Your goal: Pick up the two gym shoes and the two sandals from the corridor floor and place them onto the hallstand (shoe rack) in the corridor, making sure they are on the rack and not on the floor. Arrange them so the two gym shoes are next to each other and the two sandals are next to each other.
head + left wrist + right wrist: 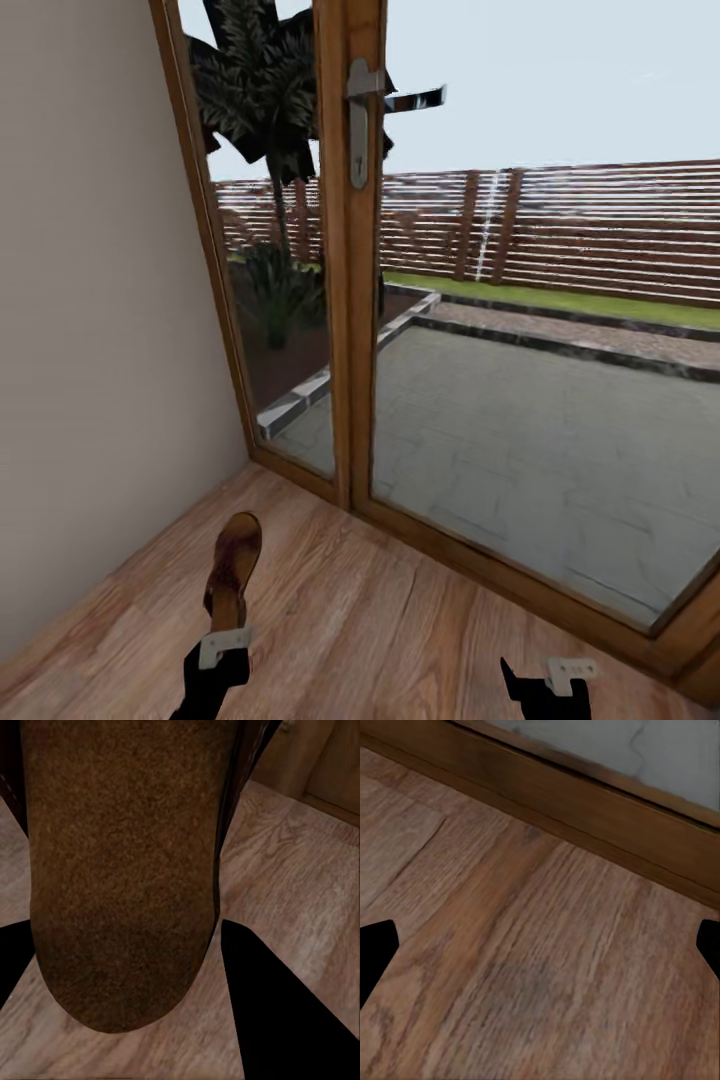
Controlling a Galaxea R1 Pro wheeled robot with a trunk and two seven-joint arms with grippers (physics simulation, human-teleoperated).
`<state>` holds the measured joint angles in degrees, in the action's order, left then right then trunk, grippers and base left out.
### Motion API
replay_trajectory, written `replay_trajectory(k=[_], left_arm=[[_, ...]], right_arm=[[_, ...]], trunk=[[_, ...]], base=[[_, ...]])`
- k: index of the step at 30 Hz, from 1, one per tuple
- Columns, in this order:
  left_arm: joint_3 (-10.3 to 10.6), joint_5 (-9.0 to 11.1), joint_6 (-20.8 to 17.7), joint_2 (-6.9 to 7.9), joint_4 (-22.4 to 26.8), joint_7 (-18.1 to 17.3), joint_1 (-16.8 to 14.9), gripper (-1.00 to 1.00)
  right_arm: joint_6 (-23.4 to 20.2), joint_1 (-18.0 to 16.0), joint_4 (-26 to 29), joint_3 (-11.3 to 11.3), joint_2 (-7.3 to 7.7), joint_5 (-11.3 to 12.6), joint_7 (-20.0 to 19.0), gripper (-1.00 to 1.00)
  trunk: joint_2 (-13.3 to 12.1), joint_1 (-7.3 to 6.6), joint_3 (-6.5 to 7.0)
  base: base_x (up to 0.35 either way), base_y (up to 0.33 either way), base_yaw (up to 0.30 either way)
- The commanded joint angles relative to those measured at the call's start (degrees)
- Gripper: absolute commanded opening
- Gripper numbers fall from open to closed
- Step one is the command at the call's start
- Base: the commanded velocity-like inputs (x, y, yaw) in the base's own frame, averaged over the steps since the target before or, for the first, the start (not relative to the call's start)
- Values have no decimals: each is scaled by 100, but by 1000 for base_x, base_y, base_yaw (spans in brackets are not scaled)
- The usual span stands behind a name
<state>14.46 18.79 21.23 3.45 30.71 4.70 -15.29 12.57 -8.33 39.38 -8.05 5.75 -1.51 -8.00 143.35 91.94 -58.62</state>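
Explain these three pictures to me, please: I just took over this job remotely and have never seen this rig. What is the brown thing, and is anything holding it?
You are steering a wheeled robot with two arms. The large picture comes from its head camera, looking down at the light brown wood-plank floor before a wood-framed glass door to a patio. The two black shapes at the bottom are its grippers: left gripper, right gripper.

The other two pictures come from cameras on each wrist, looking along the fingers. The left wrist view shows a dark brown leather sandal with a tan footbed between the black fingers, so the left gripper appears to hold it; the head view shows it jutting forward. The right wrist view shows widely parted fingers over bare floor, holding nothing.
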Motion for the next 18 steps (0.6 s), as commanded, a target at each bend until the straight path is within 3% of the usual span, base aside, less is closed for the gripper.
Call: replay_trajectory(k=[1, 11, 18], left_arm=[[41, 11, 69, 13, -8, 54, 29, -100], [-30, 19, 156, 24, 48, 65, 283, -100], [-33, -17, 162, 17, 71, 66, 322, -100]], right_arm=[[17, -2, -14, -30, -4, -16, -45, 100], [44, -2, -107, -26, -12, -17, -51, 100], [187, -2, -120, -22, -19, -19, -55, 100]], trunk=[[2, -1, -5], [2, -1, -5], [2, -1, -5]], base=[[0, 0, 276], [1, 0, 276], [230, -118, 276]])
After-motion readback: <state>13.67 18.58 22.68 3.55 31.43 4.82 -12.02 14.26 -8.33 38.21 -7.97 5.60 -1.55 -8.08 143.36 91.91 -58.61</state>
